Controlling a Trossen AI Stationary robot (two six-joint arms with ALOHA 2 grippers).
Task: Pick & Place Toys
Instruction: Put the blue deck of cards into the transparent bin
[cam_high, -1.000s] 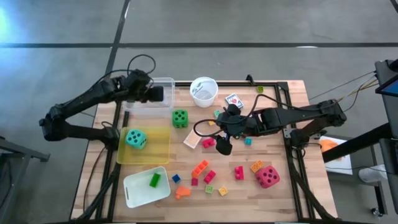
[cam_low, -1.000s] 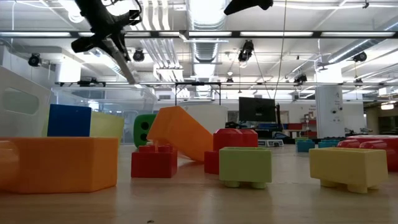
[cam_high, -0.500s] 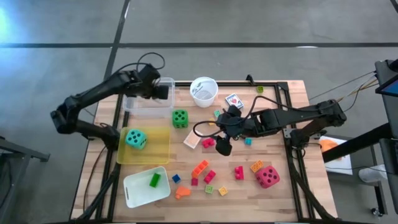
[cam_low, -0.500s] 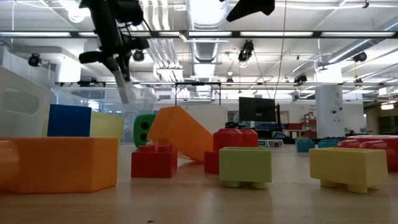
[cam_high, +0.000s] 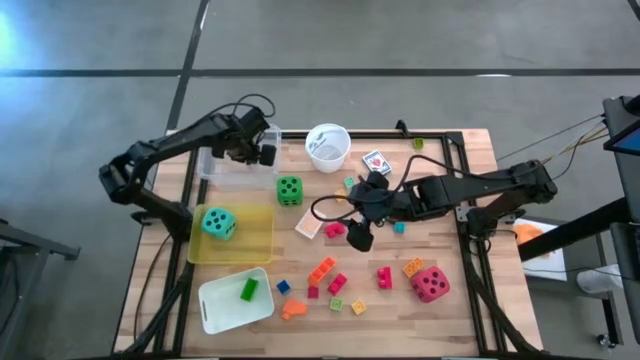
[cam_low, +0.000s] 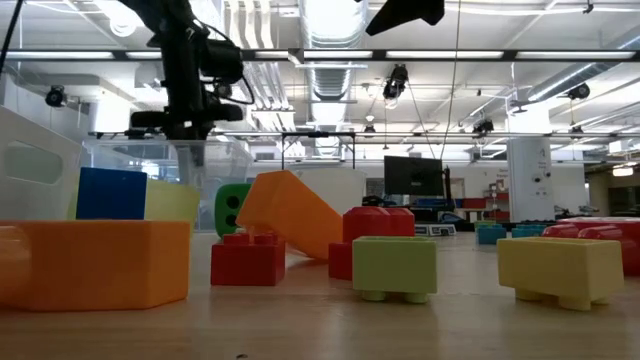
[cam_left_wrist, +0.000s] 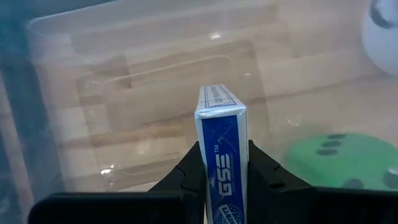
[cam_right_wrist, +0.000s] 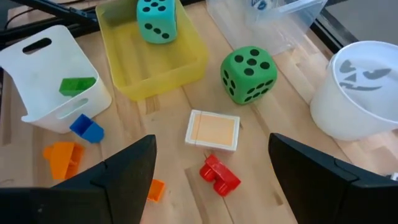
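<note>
Your left pincer (cam_left_wrist: 222, 171) hangs over the clear tray (cam_high: 232, 172) at the table's (cam_high: 455, 300) far left corner, clamped on a blue card pack (cam_left_wrist: 221, 152) held upright, narrow edge up, so it can drop straight in. The tray's floor looks bare beneath the pack, with room on every side; its walls are the only edges to mind, and the green die (cam_high: 289, 189) sits just outside its near right corner. Your right pincer (cam_right_wrist: 211, 165) waits with its jaws spread over mid-table, above an orange-faced card pack (cam_right_wrist: 212, 130) and a red block (cam_right_wrist: 219, 174). Its open room is tighter: the white cup (cam_high: 328, 146) stands on the far side, and loose blocks lie scattered nearer you.
</note>
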